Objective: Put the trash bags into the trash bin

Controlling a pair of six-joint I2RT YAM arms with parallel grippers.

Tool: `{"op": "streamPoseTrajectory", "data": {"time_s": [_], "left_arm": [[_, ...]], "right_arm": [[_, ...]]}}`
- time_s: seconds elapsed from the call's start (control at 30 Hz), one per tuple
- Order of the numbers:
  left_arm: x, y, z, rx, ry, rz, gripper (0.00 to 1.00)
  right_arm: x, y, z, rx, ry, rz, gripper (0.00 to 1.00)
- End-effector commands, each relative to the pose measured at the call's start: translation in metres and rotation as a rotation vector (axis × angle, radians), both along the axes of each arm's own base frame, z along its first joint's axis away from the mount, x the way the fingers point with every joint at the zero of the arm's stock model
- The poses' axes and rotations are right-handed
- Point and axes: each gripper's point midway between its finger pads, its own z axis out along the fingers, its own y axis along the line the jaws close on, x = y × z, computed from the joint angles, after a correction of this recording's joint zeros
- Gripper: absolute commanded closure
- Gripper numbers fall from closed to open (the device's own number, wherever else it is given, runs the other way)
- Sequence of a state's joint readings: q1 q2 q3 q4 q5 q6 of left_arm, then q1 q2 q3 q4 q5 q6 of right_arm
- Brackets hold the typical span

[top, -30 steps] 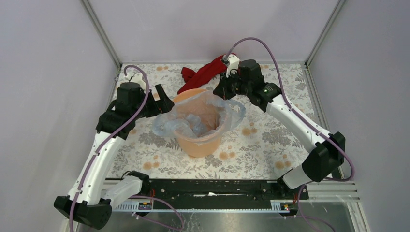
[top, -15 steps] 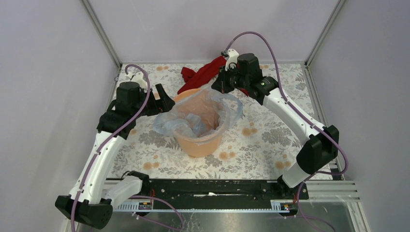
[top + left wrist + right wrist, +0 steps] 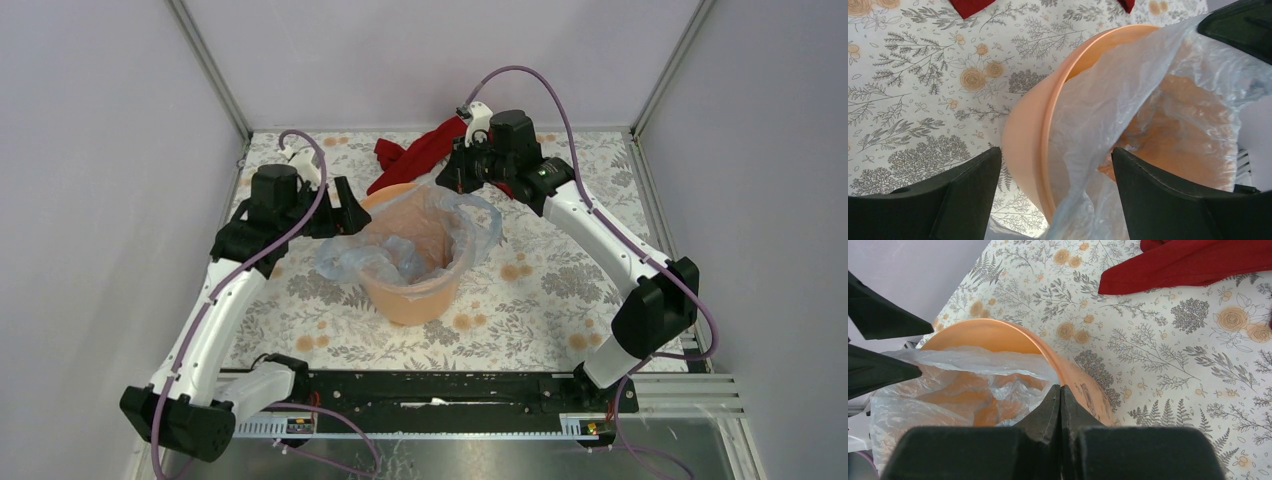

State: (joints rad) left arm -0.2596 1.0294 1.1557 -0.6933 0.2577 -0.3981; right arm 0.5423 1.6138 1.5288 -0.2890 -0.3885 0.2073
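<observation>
Your right gripper (image 3: pixel 1060 389) pinches the bag (image 3: pixel 1108 100) (tips pressed together). Your left gripper (image 3: pixel 1055 156) is spread: close it on the bag edge inside it, not the bin (image 3: pixel 1023 135).

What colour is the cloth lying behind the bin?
Deep red. The cloth shows best in the right wrist view, beyond the bin.

Red cloth (image 3: pixel 415 152) crumpled at far side of desk (image 3: pixel 600 200), on floral-print cover (image 3: pixel 540 290) w/ grey leaves & orange roses. Plain pale walls (image 3: pixel 100 150) on 3 sides, metal corner posts (image 3: pixel 210 70), black rail (image 3: pixel 430 385) along near edge
</observation>
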Motion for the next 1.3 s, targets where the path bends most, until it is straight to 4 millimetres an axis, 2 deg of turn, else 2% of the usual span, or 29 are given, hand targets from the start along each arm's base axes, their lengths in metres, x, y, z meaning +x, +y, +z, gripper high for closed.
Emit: {"op": "streamPoseTrajectory", "data": {"time_s": [0.0, 0.27, 0.47, 1.0, 1.07, 1.13, 1.2, 1.27], "left_arm": [[0.01, -0.001, 0.018, 0.006, -0.067, -0.023, 0.18], [0.027, 0.013, 0.025, 0.018, -0.098, 0.101, 0.5], [0.035, 0.017, 0.024, 0.012, -0.109, 0.147, 0.63], [0.045, 0.028, 0.0, 0.036, -0.087, 0.239, 0.69], [0.046, 0.032, -0.005, 0.042, -0.081, 0.261, 0.67], [0.046, 0.032, -0.009, 0.04, -0.076, 0.268, 0.57], [0.047, 0.037, -0.015, 0.05, -0.071, 0.296, 0.57], [0.047, 0.039, -0.02, 0.05, -0.063, 0.312, 0.63]], "right_arm": [[0.002, 0.006, 0.029, 0.056, -0.049, 0.021, 0.99], [0.007, 0.005, 0.026, 0.054, -0.049, -0.001, 0.99], [0.02, 0.0, 0.018, 0.046, -0.029, -0.061, 0.99], [0.04, 0.01, 0.005, 0.061, 0.016, -0.056, 0.97], [0.04, 0.013, 0.004, 0.07, 0.023, -0.045, 0.96], [0.04, 0.014, 0.002, 0.075, 0.03, -0.038, 0.93], [0.041, 0.016, 0.001, 0.079, 0.037, -0.033, 0.92], [0.041, 0.018, -0.003, 0.08, 0.045, -0.027, 0.92]]}}
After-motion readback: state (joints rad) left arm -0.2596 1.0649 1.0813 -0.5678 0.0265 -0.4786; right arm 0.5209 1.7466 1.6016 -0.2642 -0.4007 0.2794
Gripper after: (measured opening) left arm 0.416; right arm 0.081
